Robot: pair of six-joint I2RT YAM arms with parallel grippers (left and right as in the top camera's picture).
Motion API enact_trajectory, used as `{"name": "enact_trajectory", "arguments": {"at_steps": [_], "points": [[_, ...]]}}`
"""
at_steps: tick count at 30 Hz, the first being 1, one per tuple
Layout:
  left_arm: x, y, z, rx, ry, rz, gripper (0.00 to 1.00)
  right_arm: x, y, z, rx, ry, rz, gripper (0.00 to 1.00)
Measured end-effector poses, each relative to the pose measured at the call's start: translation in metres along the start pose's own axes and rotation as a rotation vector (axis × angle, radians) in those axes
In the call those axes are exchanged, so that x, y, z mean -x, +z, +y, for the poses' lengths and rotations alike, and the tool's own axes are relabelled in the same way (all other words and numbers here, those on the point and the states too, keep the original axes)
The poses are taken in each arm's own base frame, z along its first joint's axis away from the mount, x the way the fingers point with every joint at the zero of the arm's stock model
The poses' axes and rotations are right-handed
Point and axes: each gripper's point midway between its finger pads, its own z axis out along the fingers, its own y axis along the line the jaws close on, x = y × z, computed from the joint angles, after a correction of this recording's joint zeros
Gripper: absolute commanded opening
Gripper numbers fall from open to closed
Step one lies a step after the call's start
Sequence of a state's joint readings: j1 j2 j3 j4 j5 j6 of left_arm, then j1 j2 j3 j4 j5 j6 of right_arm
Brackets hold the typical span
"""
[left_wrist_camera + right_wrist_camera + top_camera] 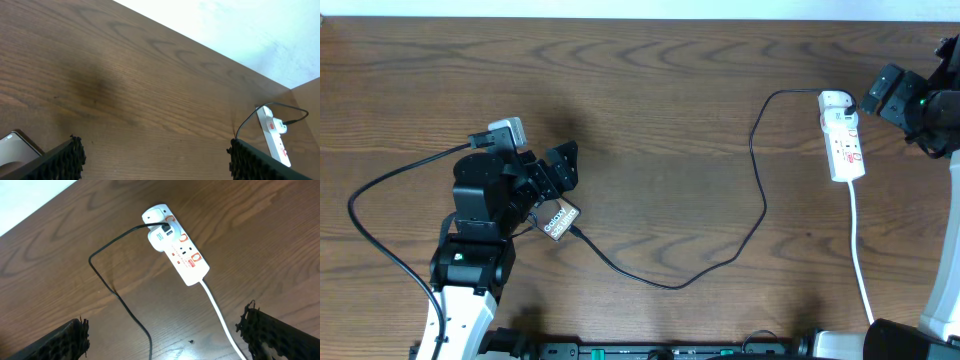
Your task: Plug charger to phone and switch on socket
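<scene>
I think the step now is the switch, bc the charger (763,205) already runs from the phone (17,150) across the table (650,60) to the socket (176,244). Its small tip looks like it meets the phone's edge, tho I can't tell from up top if it's pushed all the way in. My R gripper (165,332) hangs near the socket's plug end w/ fingers wide apart and nothing in them. My L gripper (155,157) is wide too, holding nothing, just beside the phone. To do this well I'd bring the R fingers close together first, so one tip can press like a finger, then come straight down on the switch only. The socket looks light and prob slides, so push down, not sideways. Keep off the black wire end and the white cord (219,311). Not sure which red-marked bit is the switch, so I'd look closer first. Writing: the white sticker (560,220) on the phone reads "Galaxy" w/ a 2nd line too small to read. The socket has red marks on its face, but any words there are too tiny for me.
</scene>
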State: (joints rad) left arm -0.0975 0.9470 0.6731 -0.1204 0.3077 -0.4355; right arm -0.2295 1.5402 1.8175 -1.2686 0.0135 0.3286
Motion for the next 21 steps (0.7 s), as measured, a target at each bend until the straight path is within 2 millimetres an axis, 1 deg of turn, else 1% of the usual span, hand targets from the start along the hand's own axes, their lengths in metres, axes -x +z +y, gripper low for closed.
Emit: {"name": "enact_trajectory", "arguments": {"at_steps": [6, 7, 8, 10, 14, 15, 17, 18, 20, 21], "points": [[-0.003, 0.000, 0.002, 0.007, -0.004, 0.013, 0.89, 0.000, 0.000, 0.000, -0.002, 0.001, 0.000, 0.99], [-0.007, 0.000, 0.004, 0.018, -0.004, 0.026, 0.89, 0.000, 0.000, 0.000, -0.002, 0.001, 0.000, 0.99], [-0.014, -0.002, 0.011, 0.057, -0.004, 0.051, 0.89, 0.000, 0.000, 0.000, -0.002, 0.001, 0.000, 0.99], [-0.016, -0.008, 0.016, 0.102, 0.009, 0.044, 0.89, 0.000, 0.000, 0.000, -0.002, 0.001, 0.001, 0.99], [0.004, -0.029, 0.009, 0.104, 0.065, -0.133, 0.89, -0.001, 0.000, -0.001, -0.003, 0.001, 0.003, 0.99], [0.013, -0.036, 0.004, 0.078, 0.096, -0.223, 0.89, -0.001, 0.000, -0.001, -0.003, 0.001, 0.002, 0.99], [0.024, -0.047, -0.001, 0.045, 0.142, -0.335, 0.89, -0.001, 0.000, -0.001, -0.003, 0.001, 0.002, 0.99], [0.032, -0.057, -0.008, 0.000, 0.194, -0.443, 0.89, -0.001, 0.000, -0.001, -0.003, 0.001, 0.002, 0.99], [0.036, -0.074, -0.016, -0.052, 0.276, -0.565, 0.89, -0.001, 0.000, -0.001, -0.003, 0.001, 0.002, 0.99], [0.035, -0.086, -0.021, -0.089, 0.334, -0.644, 0.89, 0.000, 0.000, -0.001, -0.003, 0.001, 0.001, 0.99]]}}
